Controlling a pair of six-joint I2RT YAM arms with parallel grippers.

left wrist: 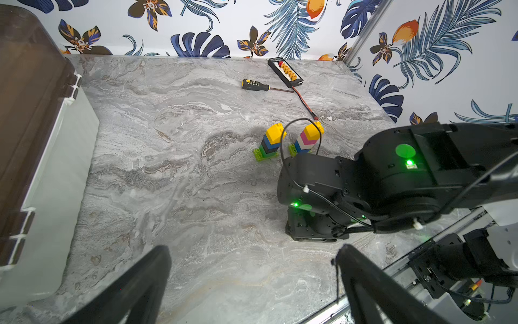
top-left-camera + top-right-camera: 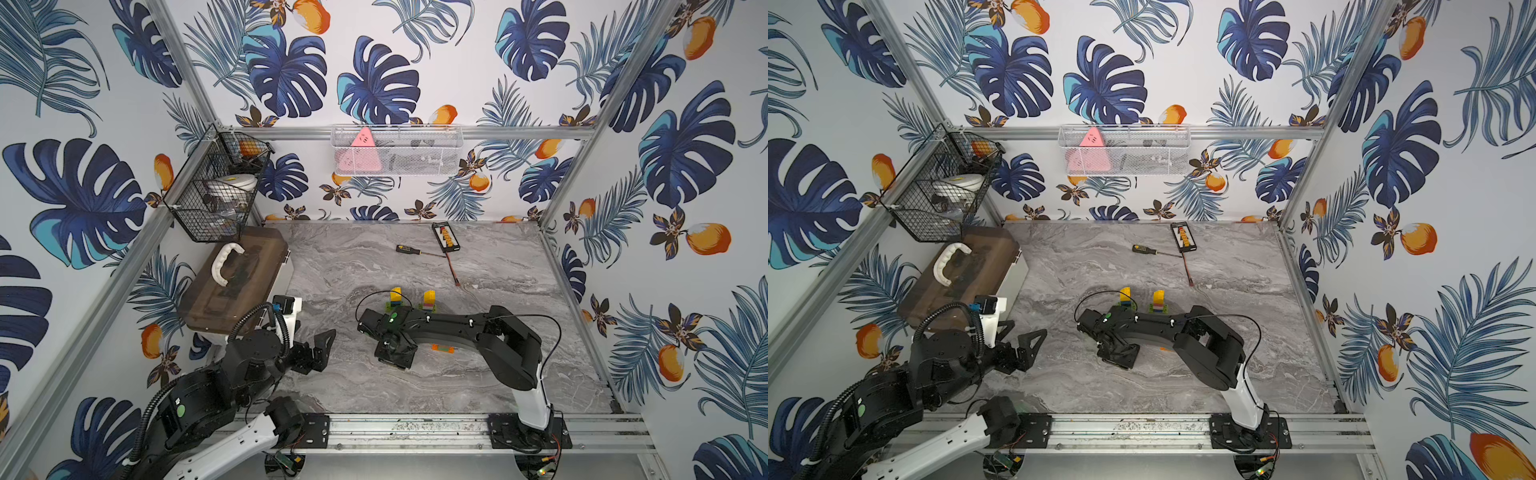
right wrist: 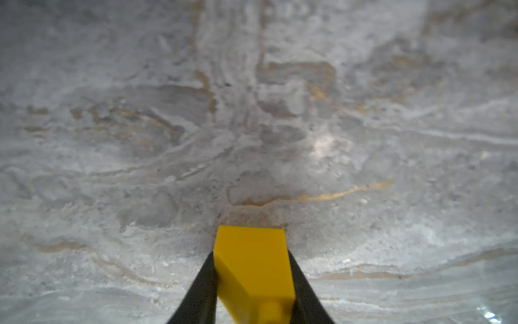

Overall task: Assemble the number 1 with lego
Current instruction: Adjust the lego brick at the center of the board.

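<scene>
Two towers stand, the blue-banded stack [image 1: 270, 141] and the pink-banded stack [image 1: 307, 138]. Mid-pickup, my right gripper [image 3: 251, 259] pinches a yellow brick [image 3: 252, 280]; my left gripper [image 1: 253, 251] gapes empty. Next I must lift it and seat it squarely.

Black-banded stack [image 1: 269, 143], pink-banded stack [image 1: 307, 138]: upright, yellow-topped, green-based, side by side. Yellow brick [image 3: 253, 269]: clamped in my right gripper [image 3: 251, 255]. Orange piece [image 2: 441, 348]: lying flat.

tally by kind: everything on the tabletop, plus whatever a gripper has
Standing lego stacks: 2
Yellow brick, clamped in the right gripper: 1
Loose lego piece lying flat, orange and green: 1
Screwdriver: 1
Connector board with cable: 1
Brown-lidded box: 1
Total: 7
</scene>
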